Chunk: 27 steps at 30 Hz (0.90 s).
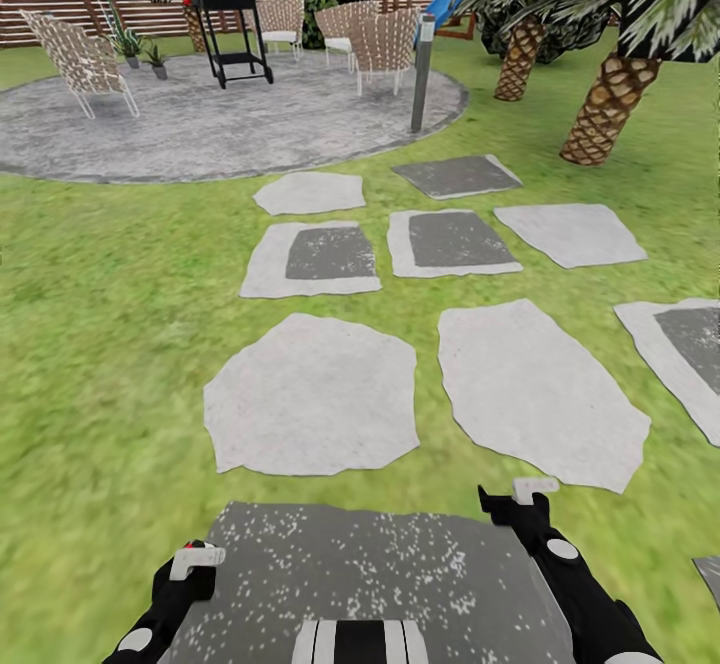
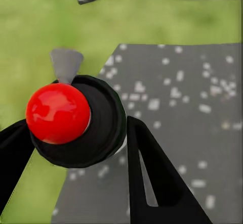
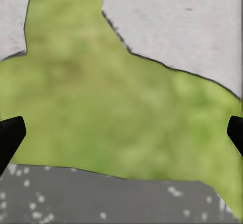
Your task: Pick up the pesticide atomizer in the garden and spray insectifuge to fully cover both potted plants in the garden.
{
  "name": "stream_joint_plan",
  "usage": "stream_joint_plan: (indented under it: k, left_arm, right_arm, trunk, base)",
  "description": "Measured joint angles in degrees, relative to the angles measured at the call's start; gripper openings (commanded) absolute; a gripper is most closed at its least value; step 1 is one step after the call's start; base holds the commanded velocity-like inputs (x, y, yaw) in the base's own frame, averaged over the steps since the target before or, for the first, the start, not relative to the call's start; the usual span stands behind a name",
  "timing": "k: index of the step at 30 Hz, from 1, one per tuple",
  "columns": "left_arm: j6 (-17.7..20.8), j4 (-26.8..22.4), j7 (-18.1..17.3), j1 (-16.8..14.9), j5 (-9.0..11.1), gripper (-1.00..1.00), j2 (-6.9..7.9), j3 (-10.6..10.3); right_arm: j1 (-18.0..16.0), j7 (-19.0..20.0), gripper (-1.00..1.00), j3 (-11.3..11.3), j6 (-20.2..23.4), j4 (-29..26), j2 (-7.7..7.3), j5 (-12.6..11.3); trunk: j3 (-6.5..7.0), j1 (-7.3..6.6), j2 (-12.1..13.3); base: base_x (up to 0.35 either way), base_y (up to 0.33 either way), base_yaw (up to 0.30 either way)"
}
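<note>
From the head view, we should drive up the stepping stones (image 1: 310, 409) toward the potted plants (image 1: 140, 51) by the fence, skirting the bollard lamp (image 1: 424, 74) and wicker chairs (image 1: 82, 59). Our left gripper (image 2: 76, 133) clamps the pesticide atomizer (image 2: 58, 113). Our right gripper (image 3: 121, 133) jaws hang wide, empty, over grass.

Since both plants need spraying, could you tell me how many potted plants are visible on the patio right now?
2: both potted plants stand side by side at the patio's far left edge, one beside the nearest wicker chair, the other just right of it. Others may be hidden.
</note>
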Motion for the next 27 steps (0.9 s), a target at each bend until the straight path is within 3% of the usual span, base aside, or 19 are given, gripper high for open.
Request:
stream_joint_plan:
  k: [12, 17, 23, 27]
  left_arm:
    - [0.0, 0.0, 0.2, 0.2, 0.3, -1.00, 0.08, 0.1]
    - [-0.2, 0.0, 0.5, 2.4, 0.6, -1.00, 0.01, 0.5]
    - [-0.3, 0.1, 0.7, 4.5, 0.8, -1.00, -0.11, 0.7]
    - [-0.4, 0.2, 0.7, 5.4, 0.8, -1.00, -0.06, 0.7]
  right_arm:
    - [0.0, -0.1, 1.00, 0.1, -0.1, -0.1, 0.34, 0.0]
    - [0.1, -0.1, 1.00, 0.1, -0.2, 0.2, 0.35, 0.1]
    - [0.7, -0.2, 1.00, -0.3, -0.8, 1.3, -0.67, 0.1]
    - [3.3, -0.2, 1.00, -0.4, -5.5, 3.6, -1.56, 0.1]
  trunk:
    - [2.66, -0.31, 0.2]
    - [4.01, -0.44, 0.2]
    - [5.85, -0.59, 0.3]
    - [7.09, -0.69, 0.4]
  base:
    - [0.000, 0.000, 0.000]
    - [0.000, 0.000, -0.052]
    - [0.000, 0.000, -0.078]
    - [0.000, 0.000, -0.081]
